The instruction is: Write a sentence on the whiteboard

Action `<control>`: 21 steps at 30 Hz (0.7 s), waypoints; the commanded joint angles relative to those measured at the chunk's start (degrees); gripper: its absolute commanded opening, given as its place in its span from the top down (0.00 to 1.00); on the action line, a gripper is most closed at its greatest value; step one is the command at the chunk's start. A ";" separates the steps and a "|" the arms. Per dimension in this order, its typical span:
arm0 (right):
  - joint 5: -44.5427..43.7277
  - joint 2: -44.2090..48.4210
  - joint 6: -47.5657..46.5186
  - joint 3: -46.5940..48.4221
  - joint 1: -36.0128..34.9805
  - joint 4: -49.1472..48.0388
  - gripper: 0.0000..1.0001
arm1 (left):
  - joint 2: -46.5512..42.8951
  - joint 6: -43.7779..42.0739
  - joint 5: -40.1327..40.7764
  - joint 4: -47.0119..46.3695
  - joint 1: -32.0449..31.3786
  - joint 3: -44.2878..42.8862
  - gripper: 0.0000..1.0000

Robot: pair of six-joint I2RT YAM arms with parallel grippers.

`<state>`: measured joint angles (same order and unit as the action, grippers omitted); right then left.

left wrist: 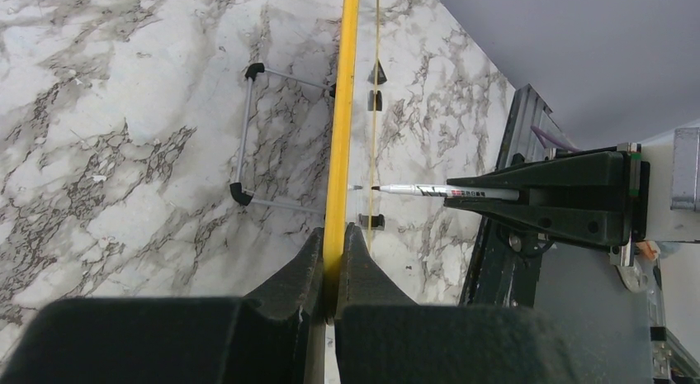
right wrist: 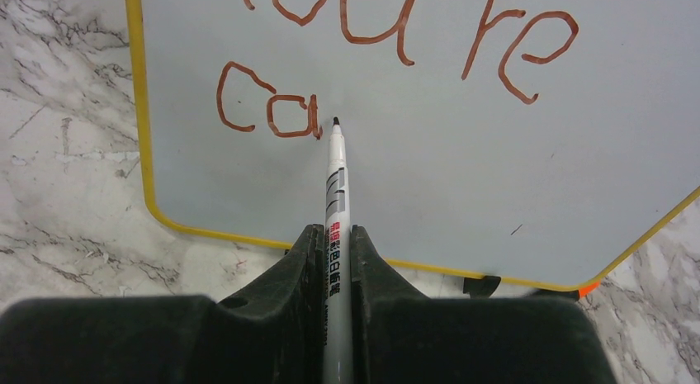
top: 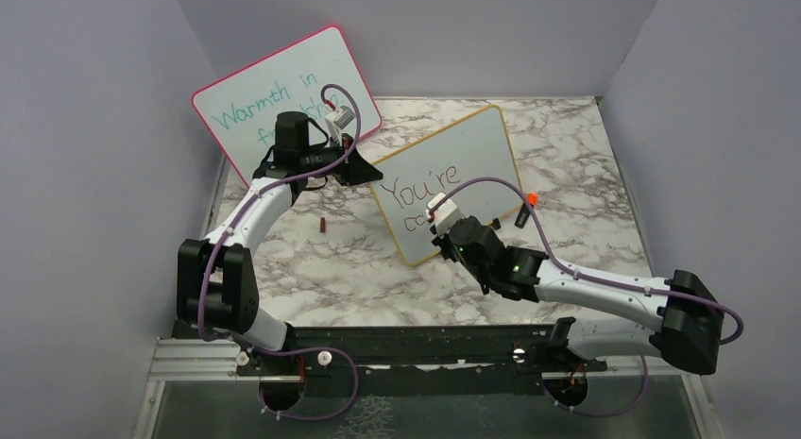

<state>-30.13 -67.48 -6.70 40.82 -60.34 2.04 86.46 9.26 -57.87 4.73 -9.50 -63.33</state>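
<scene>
1. On the marble table [top: 331,269], right of centre, we're seeing the whiteboard [top: 472,151] standing propped up, just beside the pink board [top: 274,90].
2. The left gripper [left wrist: 333,235] is pinching the whiteboard's yellow frame, jaws squeezed tight on it.
3. The right gripper [right wrist: 333,233] is clamping a marker [right wrist: 334,169], closed snug around the barrel.
4. The sentence [right wrist: 479,37] is reading "You're" and "ca", with the marker tip sitting just right of the "a". We can't tell if it's actually touching.

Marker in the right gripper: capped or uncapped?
Uncapped: the marker shows a bare dark tip, close to the whiteboard beside the letters "ca".
</scene>
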 commanded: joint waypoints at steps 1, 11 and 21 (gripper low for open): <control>0.35 -1.44 -1.02 0.97 0.22 -3.74 0.99 | 1.60 -5.00 3.96 7.05 0.62 1.10 1.00; -1.12 -2.46 -1.91 1.39 0.22 -5.96 0.99 | 1.60 -4.45 3.29 6.23 0.62 1.30 1.00; -1.44 -2.36 0.10 0.78 0.22 -2.31 0.99 | 1.44 -3.81 2.95 5.47 0.60 1.63 1.00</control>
<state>-30.59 -69.49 -7.94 40.86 -60.29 -1.19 86.46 9.10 -58.37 4.89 -9.37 -63.33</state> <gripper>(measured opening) 0.167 0.037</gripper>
